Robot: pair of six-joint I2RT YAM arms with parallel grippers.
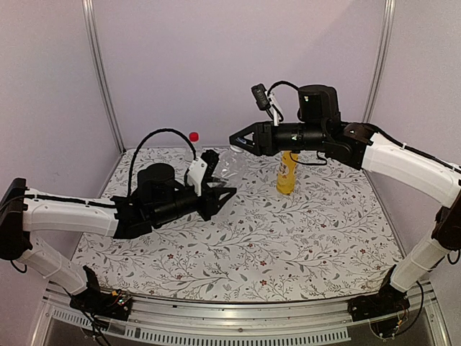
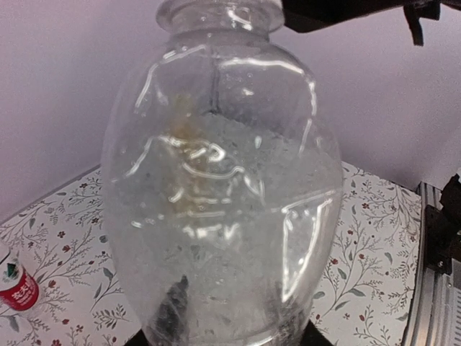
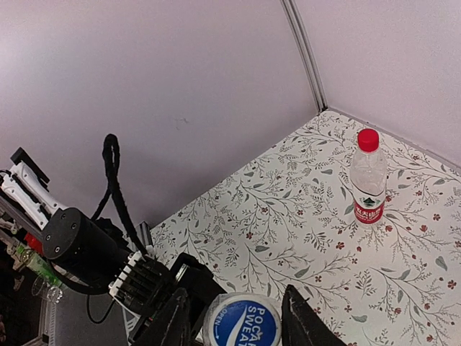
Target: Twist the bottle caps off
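Left gripper (image 1: 222, 174) clamps clear bottle (image 2: 216, 202); right gripper (image 3: 236, 303) straddles its blue cap (image 3: 241, 326), contact unclear. Yellow bottle (image 1: 287, 175) stands at table's 1 o'clock.

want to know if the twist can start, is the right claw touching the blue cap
Cannot tell. In the right wrist view the right claw has a finger on each side of the blue cap, but neither contact nor a gap shows plainly.

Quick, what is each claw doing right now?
Left gripper: closed on the clear bottle.
Right gripper: open, fingers either side of the blue cap.
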